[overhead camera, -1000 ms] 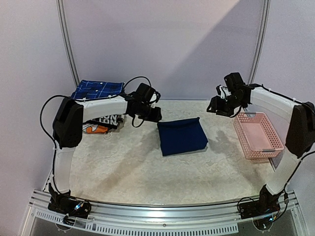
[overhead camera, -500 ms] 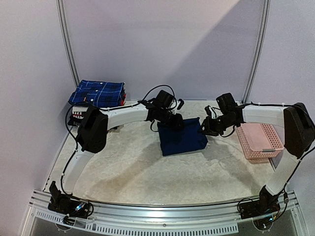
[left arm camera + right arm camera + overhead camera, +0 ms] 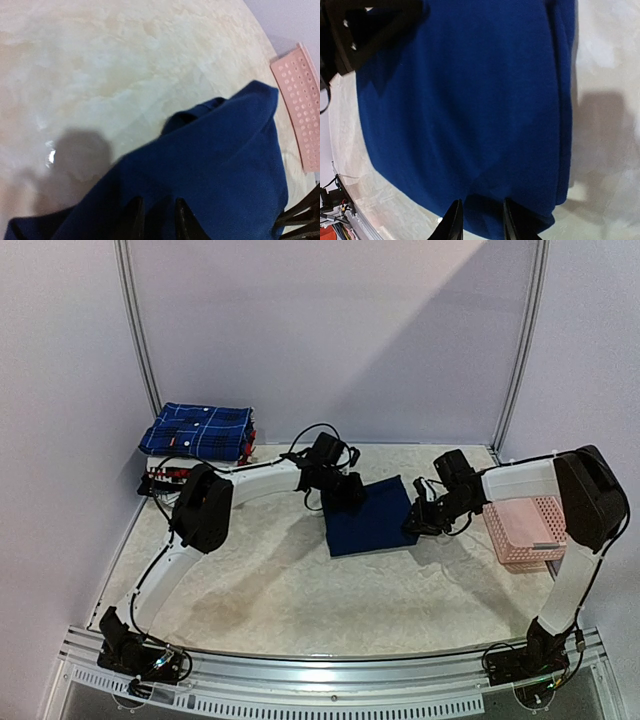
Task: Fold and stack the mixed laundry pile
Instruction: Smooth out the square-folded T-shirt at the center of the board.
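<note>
Cream, marble-mottled tabletop [image 3: 300, 585], faintly glossy, with soft grey shadows. Behind the tabletop, a plain pale-lilac back wall [image 3: 330, 330], split by a diagonal edge of light: brighter to the left, dimmer at the upper right. Matching lilac side walls left [image 3: 50, 490] and right [image 3: 600, 360] of the tabletop. From the tabletop's far corners, two thin metal poles [image 3: 138, 330] [image 3: 522, 340], leaning outward toward the top. Along the tabletop's near edge, a ribbed aluminium rail [image 3: 330, 670].
</note>
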`<state>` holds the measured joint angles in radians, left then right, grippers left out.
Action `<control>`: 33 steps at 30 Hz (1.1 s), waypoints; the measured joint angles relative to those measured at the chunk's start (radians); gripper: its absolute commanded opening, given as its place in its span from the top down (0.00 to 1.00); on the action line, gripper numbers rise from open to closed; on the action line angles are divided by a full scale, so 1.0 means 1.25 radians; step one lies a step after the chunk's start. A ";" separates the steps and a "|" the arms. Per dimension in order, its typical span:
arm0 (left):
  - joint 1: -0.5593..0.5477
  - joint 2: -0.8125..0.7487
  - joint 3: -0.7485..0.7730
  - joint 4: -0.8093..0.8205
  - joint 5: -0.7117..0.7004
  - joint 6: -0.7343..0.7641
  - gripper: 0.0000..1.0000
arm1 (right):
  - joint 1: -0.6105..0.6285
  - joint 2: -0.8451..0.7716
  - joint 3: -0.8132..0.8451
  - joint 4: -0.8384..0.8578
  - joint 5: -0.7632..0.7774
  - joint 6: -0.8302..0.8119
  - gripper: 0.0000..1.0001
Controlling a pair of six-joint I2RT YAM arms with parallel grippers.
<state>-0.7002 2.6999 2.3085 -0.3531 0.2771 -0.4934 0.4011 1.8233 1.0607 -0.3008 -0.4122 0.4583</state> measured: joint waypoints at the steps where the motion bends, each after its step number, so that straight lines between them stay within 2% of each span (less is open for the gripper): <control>1: 0.007 0.002 0.000 0.009 0.001 -0.013 0.77 | 0.000 0.007 -0.001 0.003 0.005 0.000 0.72; 7: 0.041 0.008 0.014 0.064 -0.010 -0.080 0.75 | 0.000 0.015 -0.016 0.015 0.020 0.005 0.71; 12: 0.049 0.003 0.017 0.071 -0.048 -0.093 0.68 | 0.006 -0.023 -0.031 -0.010 0.032 0.011 0.68; 17: 0.042 -0.099 -0.143 0.067 -0.095 -0.070 0.63 | 0.013 -0.068 -0.008 -0.055 0.033 0.013 0.67; 24: -0.007 -0.269 -0.312 0.063 -0.123 -0.027 0.64 | 0.007 -0.023 0.195 -0.107 0.026 0.000 0.75; 28: -0.043 -0.325 -0.386 0.068 -0.124 -0.012 0.64 | -0.010 0.091 0.352 -0.120 0.002 -0.024 0.85; 33: -0.078 -0.335 -0.476 0.070 -0.111 -0.004 0.64 | -0.051 0.230 0.468 -0.162 -0.035 -0.043 0.87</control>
<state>-0.7971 2.2814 1.7130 -0.2657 0.1379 -0.4980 0.3370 2.1109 1.6463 -0.5034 -0.4557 0.4046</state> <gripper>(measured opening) 0.359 0.136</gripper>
